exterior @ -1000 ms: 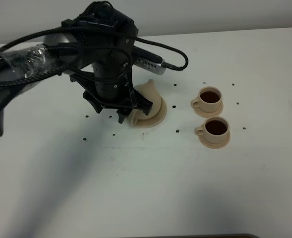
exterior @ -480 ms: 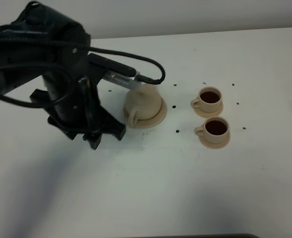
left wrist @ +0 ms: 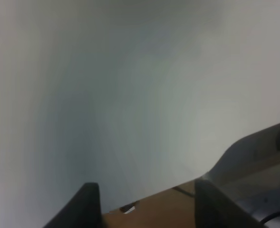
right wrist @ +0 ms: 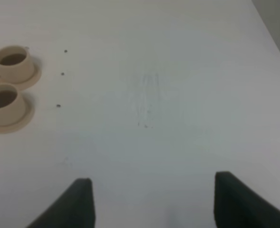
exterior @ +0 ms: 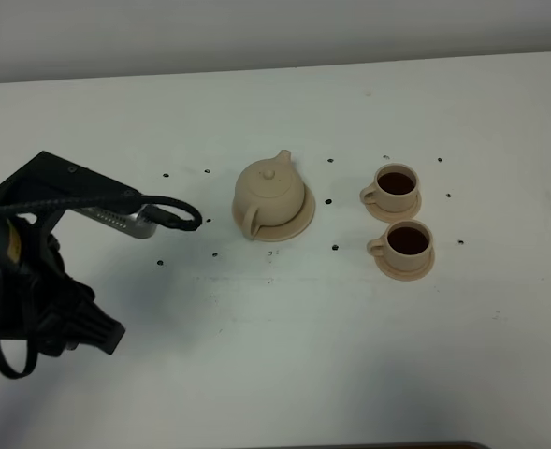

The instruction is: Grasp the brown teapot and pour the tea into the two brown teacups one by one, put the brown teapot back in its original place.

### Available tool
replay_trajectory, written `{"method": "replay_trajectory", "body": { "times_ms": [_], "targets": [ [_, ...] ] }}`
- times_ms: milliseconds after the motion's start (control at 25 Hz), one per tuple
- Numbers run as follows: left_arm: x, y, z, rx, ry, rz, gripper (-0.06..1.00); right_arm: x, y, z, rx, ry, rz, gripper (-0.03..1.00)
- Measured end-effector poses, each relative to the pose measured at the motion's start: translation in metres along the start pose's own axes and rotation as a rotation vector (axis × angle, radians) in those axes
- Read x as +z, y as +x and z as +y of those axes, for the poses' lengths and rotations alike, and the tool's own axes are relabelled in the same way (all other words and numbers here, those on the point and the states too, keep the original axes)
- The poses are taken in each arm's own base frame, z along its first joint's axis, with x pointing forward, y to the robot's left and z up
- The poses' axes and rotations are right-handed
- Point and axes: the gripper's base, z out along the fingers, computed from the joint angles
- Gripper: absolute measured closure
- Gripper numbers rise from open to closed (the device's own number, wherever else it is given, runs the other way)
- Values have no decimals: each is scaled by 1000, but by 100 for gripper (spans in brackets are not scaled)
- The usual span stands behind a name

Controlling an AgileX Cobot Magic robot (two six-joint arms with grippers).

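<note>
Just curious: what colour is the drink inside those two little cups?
Dark reddish-brown, in both teacups; clearest in the exterior high view.

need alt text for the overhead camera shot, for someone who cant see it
A tan teapot sits on its saucer mid-table, with two tea-filled cups on saucers to its right. The black left arm is at the left edge, apart from everything.
</note>
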Motion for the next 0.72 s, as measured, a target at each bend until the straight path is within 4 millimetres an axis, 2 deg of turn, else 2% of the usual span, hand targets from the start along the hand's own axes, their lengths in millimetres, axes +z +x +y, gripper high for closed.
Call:
{"method": "replay_trajectory", "body": {
  "times_ms": [200,400,720],
  "targets": [
    [0,22,4,0,-1,-3,48,0,0,0,0,0,0,44],
    [11,47,6,0,-5,33,48,0,0,0,0,0,0,44],
    [29,78,24,-84,41,20,48,0,0,0,0,0,0,44]
  ]
}}
